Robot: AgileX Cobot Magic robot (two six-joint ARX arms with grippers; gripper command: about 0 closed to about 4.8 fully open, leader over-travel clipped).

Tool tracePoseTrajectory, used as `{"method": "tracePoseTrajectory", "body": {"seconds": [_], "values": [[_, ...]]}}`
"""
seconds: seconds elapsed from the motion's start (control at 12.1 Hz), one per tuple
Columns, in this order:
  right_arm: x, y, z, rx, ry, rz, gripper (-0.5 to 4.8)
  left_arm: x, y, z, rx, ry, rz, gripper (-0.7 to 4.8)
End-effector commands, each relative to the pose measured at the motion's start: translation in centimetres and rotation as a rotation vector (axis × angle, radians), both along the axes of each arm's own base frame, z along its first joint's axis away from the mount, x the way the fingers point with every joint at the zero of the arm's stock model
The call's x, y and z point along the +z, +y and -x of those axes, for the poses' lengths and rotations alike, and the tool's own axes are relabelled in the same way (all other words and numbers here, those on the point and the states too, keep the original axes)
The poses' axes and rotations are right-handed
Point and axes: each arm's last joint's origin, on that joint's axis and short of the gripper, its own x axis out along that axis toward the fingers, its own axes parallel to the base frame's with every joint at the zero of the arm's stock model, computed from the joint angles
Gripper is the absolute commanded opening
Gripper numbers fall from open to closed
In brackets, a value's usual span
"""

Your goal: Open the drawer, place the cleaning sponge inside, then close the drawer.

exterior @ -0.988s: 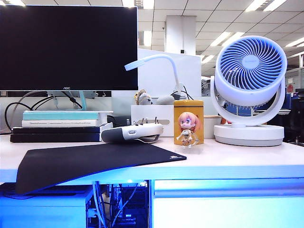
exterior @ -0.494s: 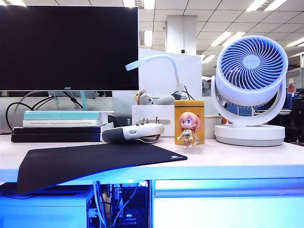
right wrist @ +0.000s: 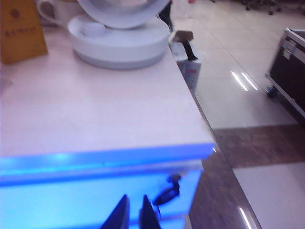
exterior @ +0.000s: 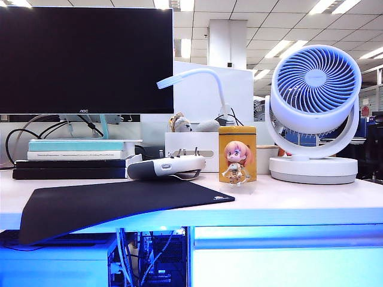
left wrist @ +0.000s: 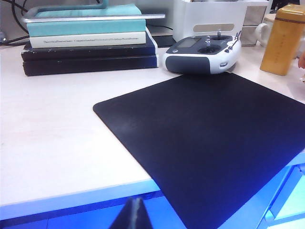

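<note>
Both grippers are held higher than the pale worktop: right gripper (right wrist: 134, 213) w/ fingers nearly pressed together, empty, by the right corner; left gripper (left wrist: 134, 217) barely seen, can't tell its state; sponge not visible, drawer front (exterior: 287, 257) closed.

Very little of the robot's body is seen. In the exterior view no arm or hand is shown. In the left wrist view only the tip of the left hand (left wrist: 135, 214) is visible at the frame's edge: a dark, nearly black wedge, with a thin paler line along its middle where two fingers are pressed together. In the right wrist view the right hand (right wrist: 135, 214) is seen as two slim, black, blade-like fingers (right wrist: 120, 215), tapered toward their tips and parted by only a narrow slit. No cables, screws or markings can be made out on either.
</note>
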Motion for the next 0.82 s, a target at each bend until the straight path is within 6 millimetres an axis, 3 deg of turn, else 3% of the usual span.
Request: {"method": "tracePoseTrajectory", "body": {"seconds": [0.08, 0.82], "values": [[-0.54, -0.17, -0.32, 0.11, -0.028, -0.038, 0.41, -0.28, -0.01, 0.01, -0.003, 0.021, 0.003, -0.05], [-0.56, -0.09, -0.32, 0.132, -0.025, -0.042, 0.41, -0.28, -0.01, 0.01, -0.003, 0.021, 0.003, -0.05]]}}
